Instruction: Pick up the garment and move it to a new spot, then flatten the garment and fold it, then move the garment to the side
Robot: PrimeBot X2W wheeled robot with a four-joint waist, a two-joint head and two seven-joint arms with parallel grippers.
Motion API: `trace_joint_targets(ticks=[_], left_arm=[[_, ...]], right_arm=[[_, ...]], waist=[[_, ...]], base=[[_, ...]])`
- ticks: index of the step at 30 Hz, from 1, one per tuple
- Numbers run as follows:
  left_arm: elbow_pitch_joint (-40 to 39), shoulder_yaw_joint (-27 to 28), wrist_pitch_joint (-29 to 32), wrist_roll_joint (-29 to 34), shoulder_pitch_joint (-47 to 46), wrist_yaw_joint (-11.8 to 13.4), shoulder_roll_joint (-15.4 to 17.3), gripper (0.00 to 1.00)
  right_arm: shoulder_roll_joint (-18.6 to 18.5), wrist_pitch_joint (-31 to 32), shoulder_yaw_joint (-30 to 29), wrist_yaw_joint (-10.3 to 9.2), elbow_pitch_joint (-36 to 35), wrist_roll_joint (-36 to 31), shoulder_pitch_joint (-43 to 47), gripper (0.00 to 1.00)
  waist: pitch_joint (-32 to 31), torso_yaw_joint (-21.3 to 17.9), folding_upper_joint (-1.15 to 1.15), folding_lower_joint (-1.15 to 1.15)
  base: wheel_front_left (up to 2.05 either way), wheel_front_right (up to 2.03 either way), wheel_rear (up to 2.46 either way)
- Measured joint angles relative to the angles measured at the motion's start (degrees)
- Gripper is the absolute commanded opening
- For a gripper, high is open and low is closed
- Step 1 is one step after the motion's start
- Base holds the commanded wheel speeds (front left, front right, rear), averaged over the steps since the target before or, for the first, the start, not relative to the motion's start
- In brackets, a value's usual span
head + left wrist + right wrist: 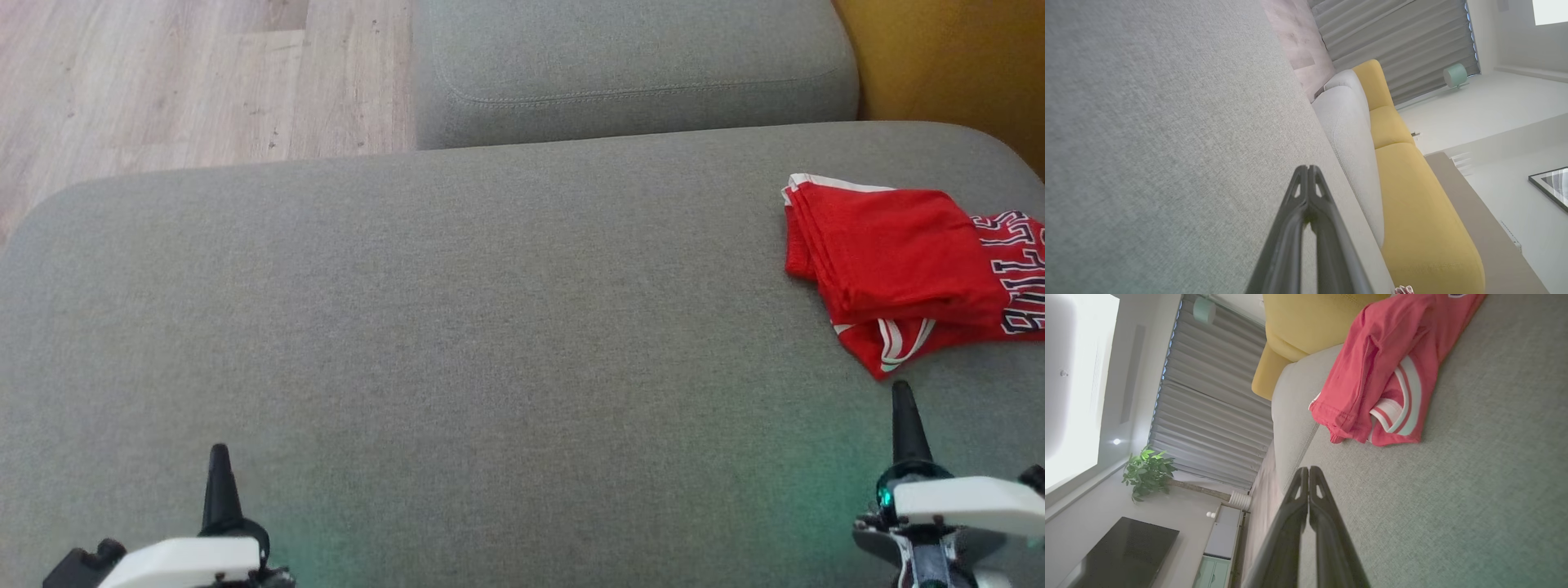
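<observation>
The garment [890, 245] lies on the far right of the grey cushion [457, 327], a red piece with white trim. It sits ahead of my right jaws and a little to their right, and its near corner is just beside the tip of the right fingers [904, 416]. In the right wrist view the garment [1372, 375] is ahead of the closed tips, with bare cushion between them. Its long axis runs across the cushion from left to right, so I would be coming at a long edge, not an end. The right arm is much the nearer; my left jaws are at the lower left, well apart from the cloth. Both pairs of jaws are closed with fingertips meeting, and neither holds anything. The garment looks stacked in layers and set to one side, so I judge the folding done and the last move made or nearly so. The head view cuts off its right end and part of the dark lettering, so I cannot see how far it reaches toward the cushion's edge. I cannot count the layers or tell how square the fold is. I also cannot tell whether either fingertip touches the cushion.
</observation>
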Motion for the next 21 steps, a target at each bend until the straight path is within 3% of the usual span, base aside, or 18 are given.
trace_joint_targets(ticks=[21], left_arm=[[0.44,1.74,3.07,-12.33,-3.38,-0.14,-0.01,0.0]], right_arm=[[-0.03,3.28,-1.4,0.0,0.7,14.27,-2.81,0.0]], waist=[[0.22,0.22,0.0,-0.01]], base=[[0.0,0.0,0.0]])
